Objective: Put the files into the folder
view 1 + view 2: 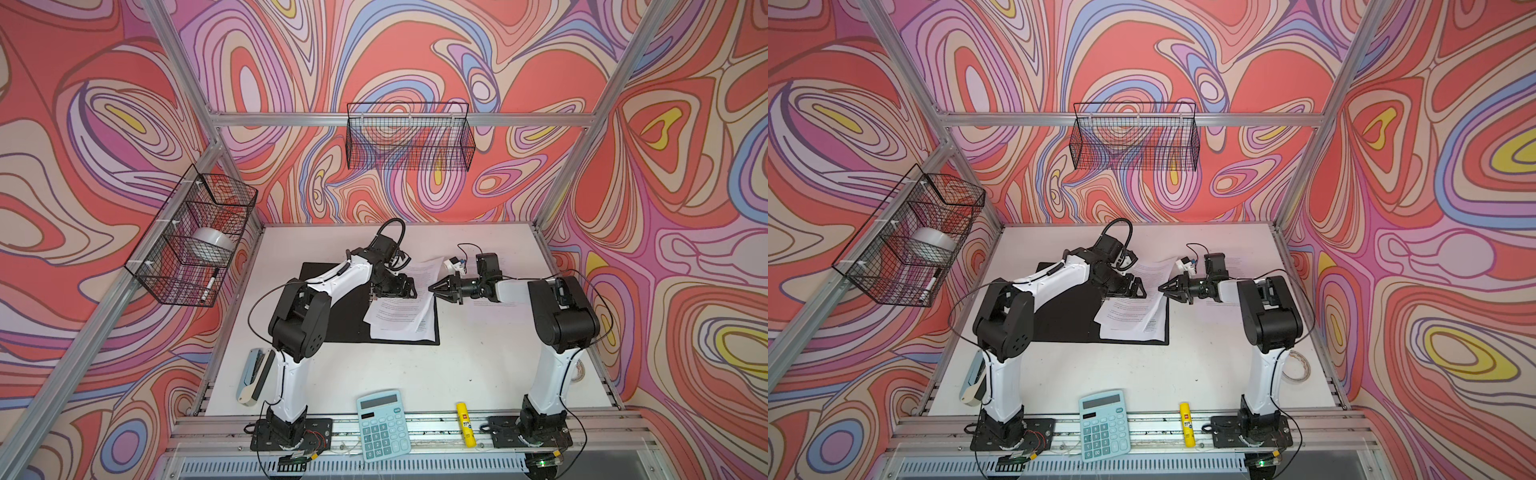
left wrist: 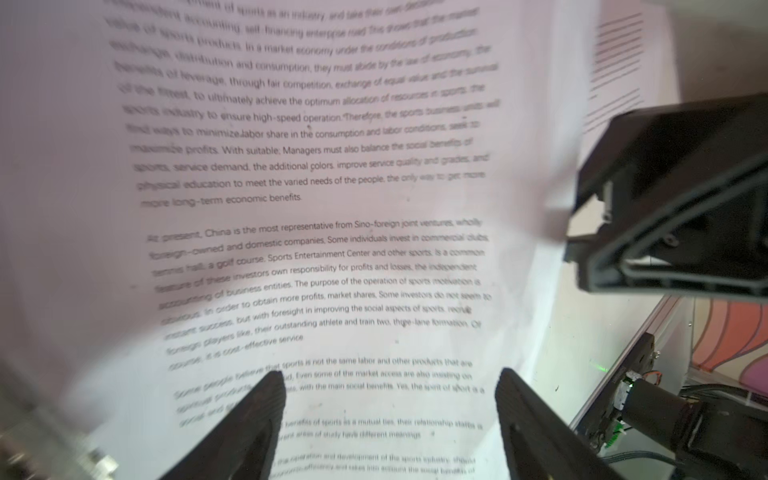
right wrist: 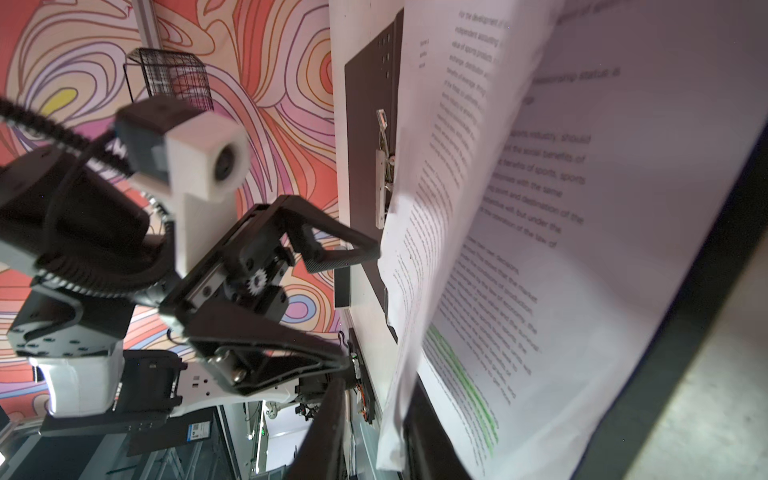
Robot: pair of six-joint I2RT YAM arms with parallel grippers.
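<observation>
Hovering over the files (image 1: 399, 320) with the left gripper (image 2: 388, 382), jaws spread wide; flanking their raised edge with the right gripper (image 1: 433, 287), jaws narrow, though cannot tell whether truly pinching. Lying skewed and fanned on the open folder's (image 1: 353, 328) black inside, near the clip (image 3: 380, 183), one edge curled up. Could well lose or crease that curl on a weak grip, or fan them further and miss the clip if dragged with nothing pressing down.

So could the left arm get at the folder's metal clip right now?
Probably, yes. The left gripper hangs open right next to the clip, whose bar shows uncovered at the edge of the papers. Nothing stands between them.
</observation>
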